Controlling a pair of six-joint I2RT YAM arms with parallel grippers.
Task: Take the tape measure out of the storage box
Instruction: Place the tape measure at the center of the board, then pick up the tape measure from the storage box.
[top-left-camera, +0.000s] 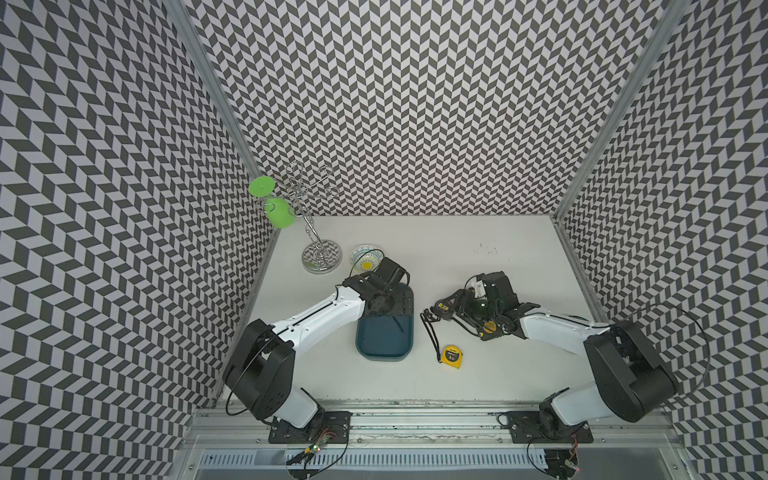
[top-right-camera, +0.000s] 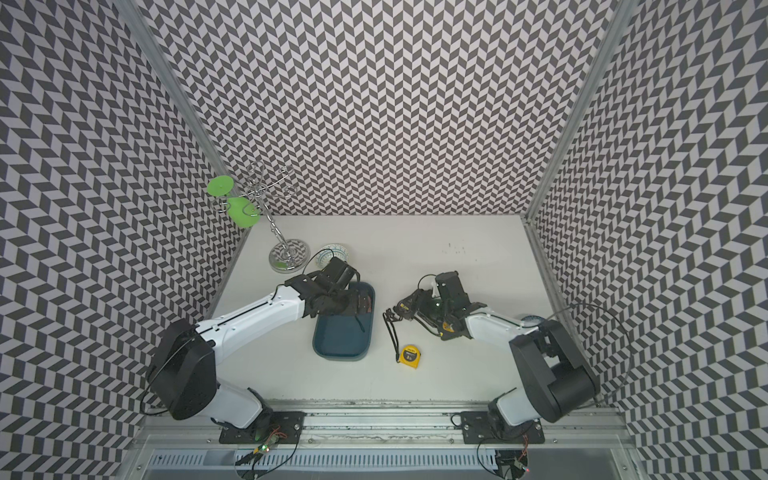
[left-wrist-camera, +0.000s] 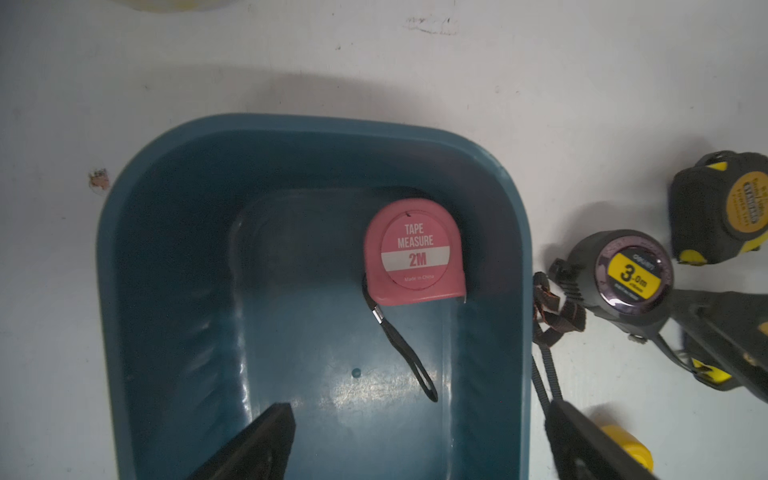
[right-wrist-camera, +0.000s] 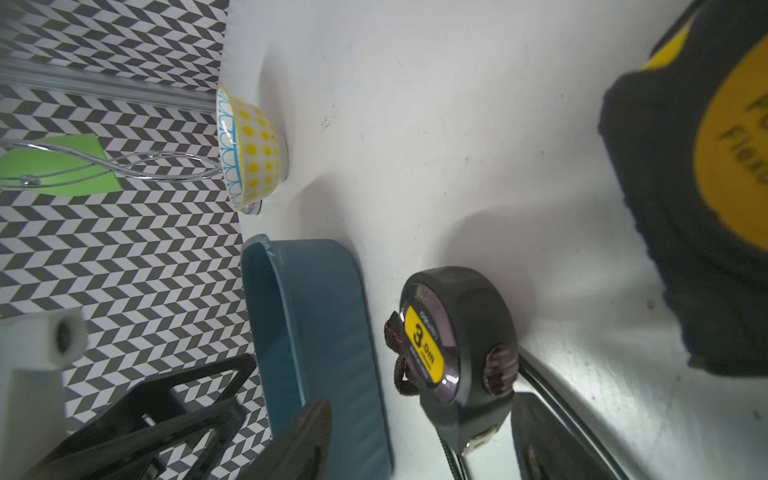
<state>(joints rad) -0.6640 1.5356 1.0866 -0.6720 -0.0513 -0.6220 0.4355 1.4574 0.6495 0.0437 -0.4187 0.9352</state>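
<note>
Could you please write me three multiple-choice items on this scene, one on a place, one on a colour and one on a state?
1. Where does the pink tape measure lie? A) in the storage box B) in the bowl C) on the table
2. What colour is the storage box? A) red B) teal-blue C) white
3. How does the left gripper stand? A) shut on the pink tape measure B) shut on the bowl C) open
Answers: 1 A, it rests on the box's floor; 2 B, its walls are teal-blue; 3 C, its fingers stand wide apart above the box.
</note>
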